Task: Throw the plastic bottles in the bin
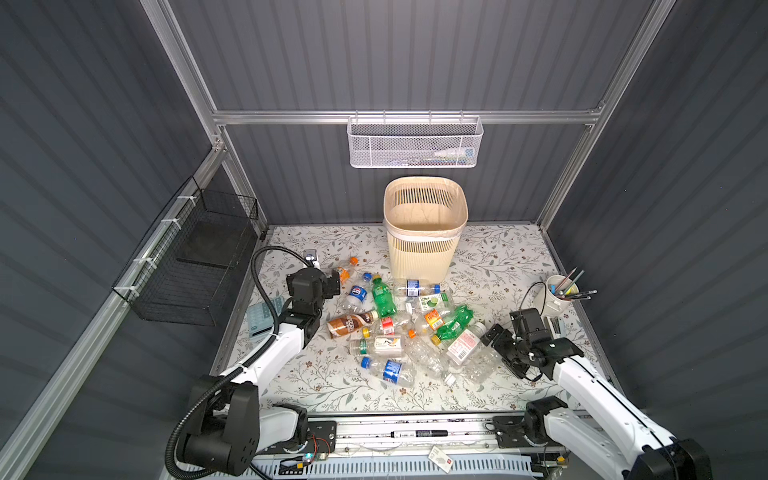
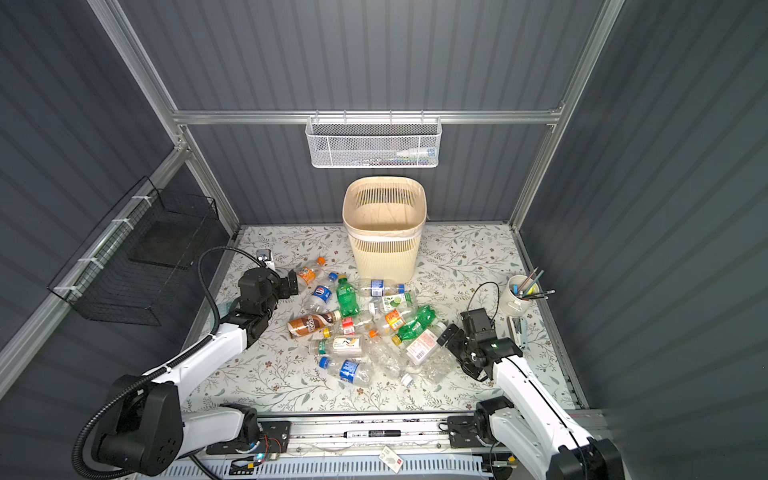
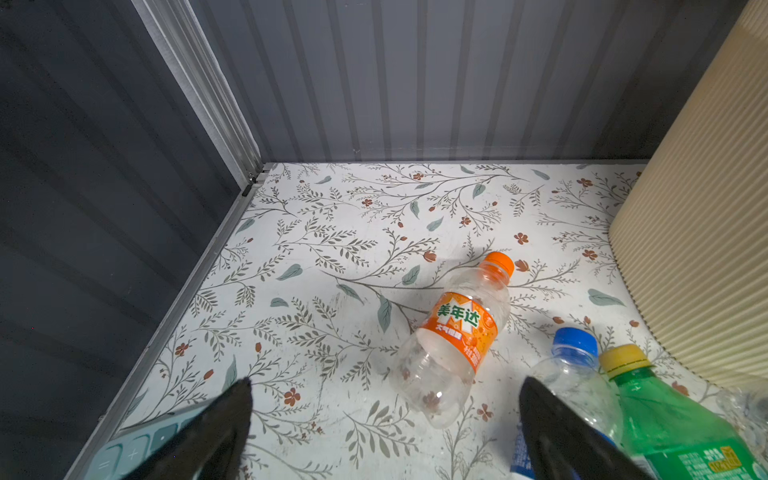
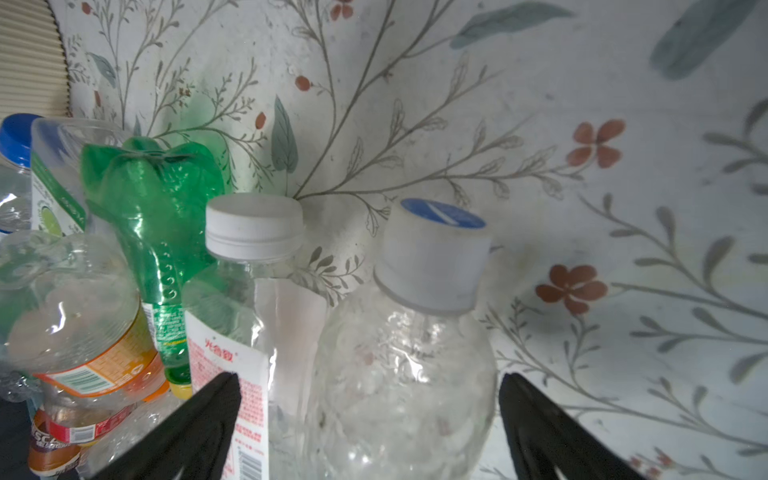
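Note:
Several plastic bottles (image 1: 395, 324) lie in a heap on the floral mat in both top views, in front of the beige slatted bin (image 1: 422, 257) (image 2: 384, 257). My left gripper (image 1: 334, 284) (image 3: 386, 384) is open just short of an orange-capped, orange-labelled bottle (image 3: 457, 332) (image 1: 344, 272) that lies apart at the heap's far left. My right gripper (image 1: 498, 349) (image 4: 369, 376) is open at the heap's right edge. A crumpled clear bottle (image 4: 407, 353) with a white, blue-topped cap lies between its fingers. A red-labelled clear bottle (image 4: 232, 361) lies beside it.
A white mesh basket (image 1: 413, 143) hangs on the back wall and a black wire basket (image 1: 195, 257) on the left wall. A white cup of pens (image 1: 555, 293) stands at the right, a calculator (image 1: 262, 318) lies at the left edge, and a marker (image 1: 417, 433) rests on the front rail.

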`<state>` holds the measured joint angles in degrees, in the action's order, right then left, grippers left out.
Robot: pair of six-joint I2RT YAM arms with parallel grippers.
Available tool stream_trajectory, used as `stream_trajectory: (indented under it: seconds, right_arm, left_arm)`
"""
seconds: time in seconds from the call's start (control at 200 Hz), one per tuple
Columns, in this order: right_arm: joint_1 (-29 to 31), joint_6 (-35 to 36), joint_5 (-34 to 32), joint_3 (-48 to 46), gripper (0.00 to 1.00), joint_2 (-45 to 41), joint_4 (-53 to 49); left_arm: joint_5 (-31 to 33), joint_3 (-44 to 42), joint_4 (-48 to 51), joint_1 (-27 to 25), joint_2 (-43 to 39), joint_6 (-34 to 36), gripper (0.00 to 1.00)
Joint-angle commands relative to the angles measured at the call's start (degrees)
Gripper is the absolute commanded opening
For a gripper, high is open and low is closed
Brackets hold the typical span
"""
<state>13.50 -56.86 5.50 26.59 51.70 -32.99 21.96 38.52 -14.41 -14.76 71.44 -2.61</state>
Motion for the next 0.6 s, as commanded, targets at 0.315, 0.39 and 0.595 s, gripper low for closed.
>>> stream_trajectory:
  seconds: [0.315, 0.39, 0.595]
  right_arm:
    - [1.71, -2.82, 0.12, 1.21, 0.89, 7.09, 4.17]
    - [1.8, -2.66, 0.87, 0.37, 0.8, 7.06, 3.53]
    - [1.88, -1.8, -0.44, -1.01, 0.75, 3.82, -0.41]
  left_arm:
    - [2.72, -0.05, 2.2, -0.97, -2.86, 1.52, 1.0]
    - [2.87, -0.12, 2.36, -1.02, -3.24, 1.56, 1.0]
    - [3.05, -0.38, 2.64, -1.04, -4.03, 1.26, 1.0]
